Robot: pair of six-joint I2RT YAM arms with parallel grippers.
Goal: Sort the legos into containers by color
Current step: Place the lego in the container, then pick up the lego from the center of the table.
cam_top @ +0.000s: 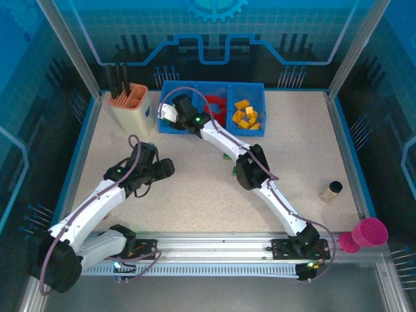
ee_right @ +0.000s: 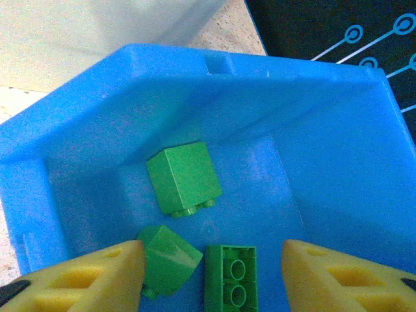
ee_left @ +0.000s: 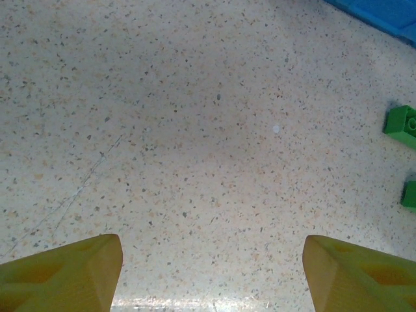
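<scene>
1. Your right claw [ee_right: 211,252] hangs inside the left compartment [ee_right: 292,97] of the blue tray [cam_top: 260,91], upper centre of the overhead frame. Its yellow fingers [ee_right: 84,276] are spread apart and pinch nothing.
2. Three green bricks lie on that compartment's floor in the right wrist view. One [ee_right: 184,177] sits mid-frame on its side, studs toward the bottom edge. A second [ee_right: 168,257] is tilted right against the lower-left finger; actual contact is too close to call. A third [ee_right: 231,283] lies underside up at bottom centre, between the fingers and touching neither.
3. Your left claw [ee_left: 212,250] hovers over the bare speckled table [ee_left: 195,130], left of centre in the overhead frame. Its fingers [ee_left: 65,273] stand wide apart in the bottom corners of the left wrist view, empty.
4. Two loose green bricks [ee_left: 403,127] [ee_left: 409,195] rest on the table at the right edge of that wrist view, well apart from the left claw. A corner of the tray shows at upper right.
5. Red bricks [cam_top: 218,105] sit in the middle compartment, and orange-yellow bricks [cam_top: 246,116] in the right one.
6. A beige holder [cam_top: 127,104] with black tools stands just left of the tray. A small bottle [cam_top: 331,190] sits at right, and a magenta cup [cam_top: 369,233] at lower right.
</scene>
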